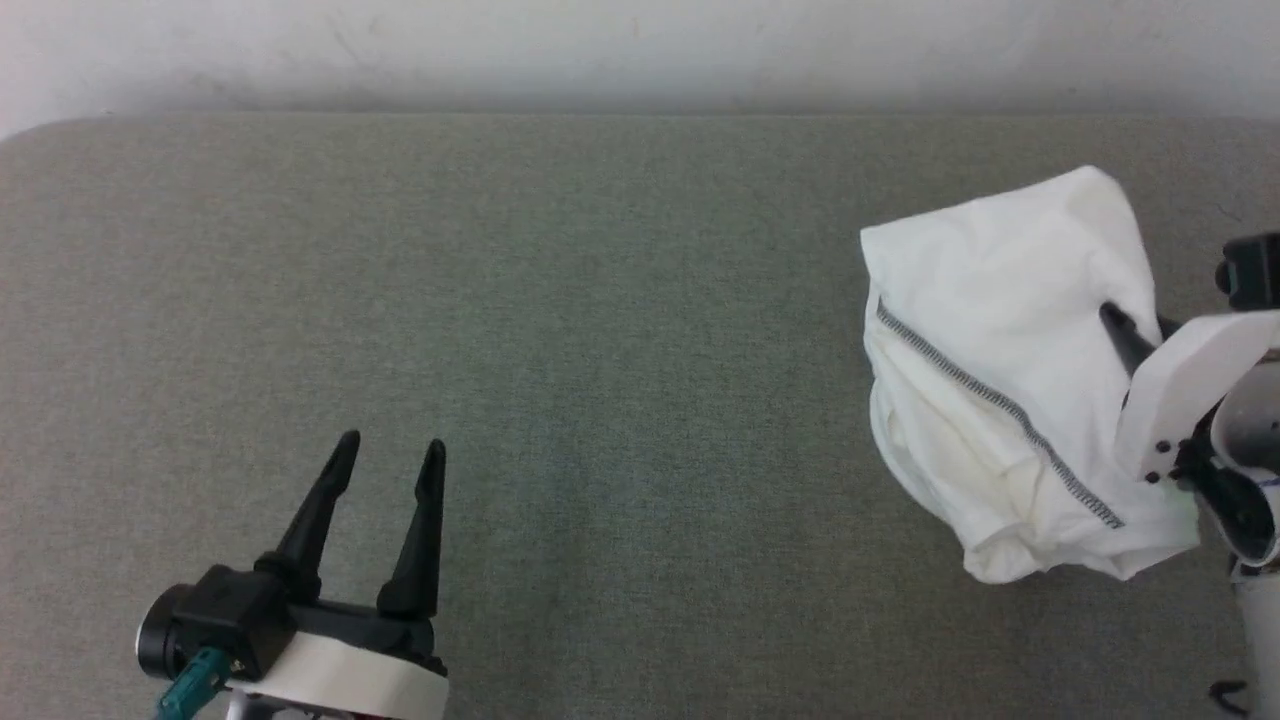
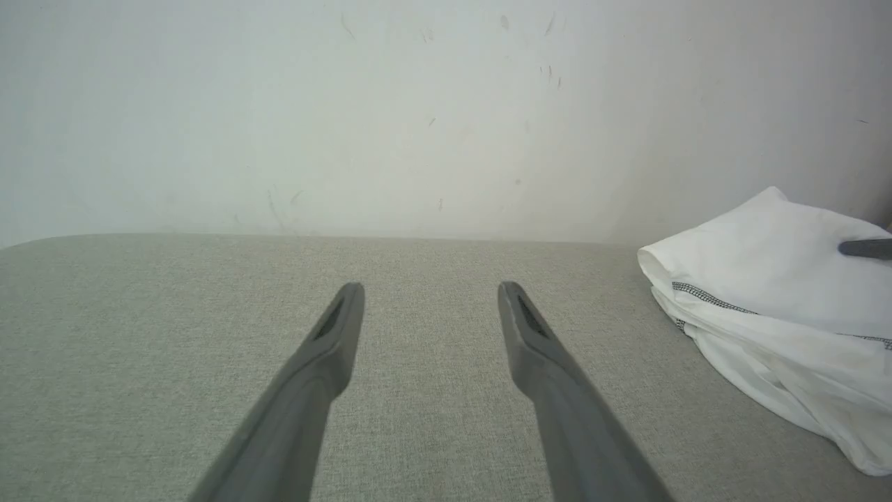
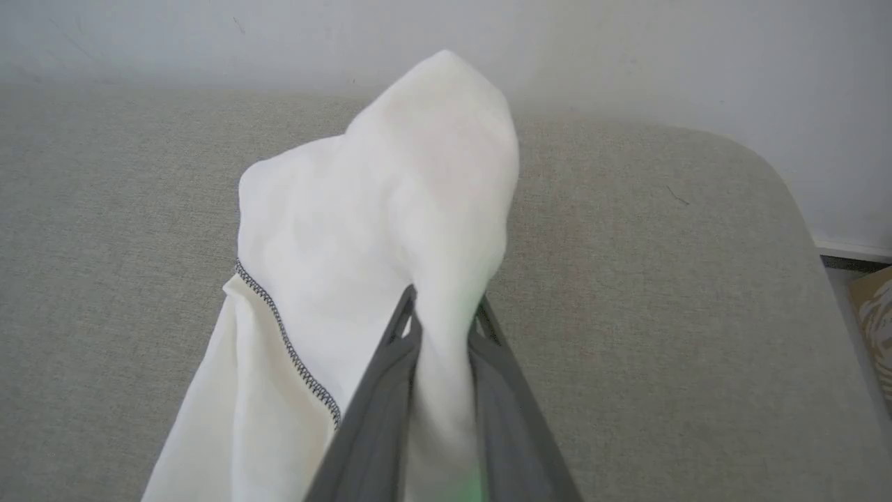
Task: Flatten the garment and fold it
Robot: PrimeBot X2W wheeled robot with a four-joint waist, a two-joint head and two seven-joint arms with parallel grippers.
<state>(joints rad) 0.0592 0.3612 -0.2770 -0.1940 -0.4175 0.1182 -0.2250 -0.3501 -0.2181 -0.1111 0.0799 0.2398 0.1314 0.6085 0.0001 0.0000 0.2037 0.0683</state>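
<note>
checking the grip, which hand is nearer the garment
Right. The right hand is shut on a fold of the garment; the left hand hangs open, far to its left.

The left gripper [image 1: 392, 441] has two long, tapering matte black fingers [image 1: 318, 505] on a black base block [image 1: 235, 615], with a white rounded wrist shell [image 1: 340, 682] and a teal cable plug [image 1: 195, 682]. The right gripper [image 3: 446, 300] has dark grey fingers [image 3: 376, 411]; its white shell [image 1: 1190, 365] carries small black screws [image 1: 1160, 447].

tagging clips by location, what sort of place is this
Probably an indoor lab or test setup: a grey fabric-covered table against a bare, scuffed white wall, with a crumpled white garment on it.
</note>
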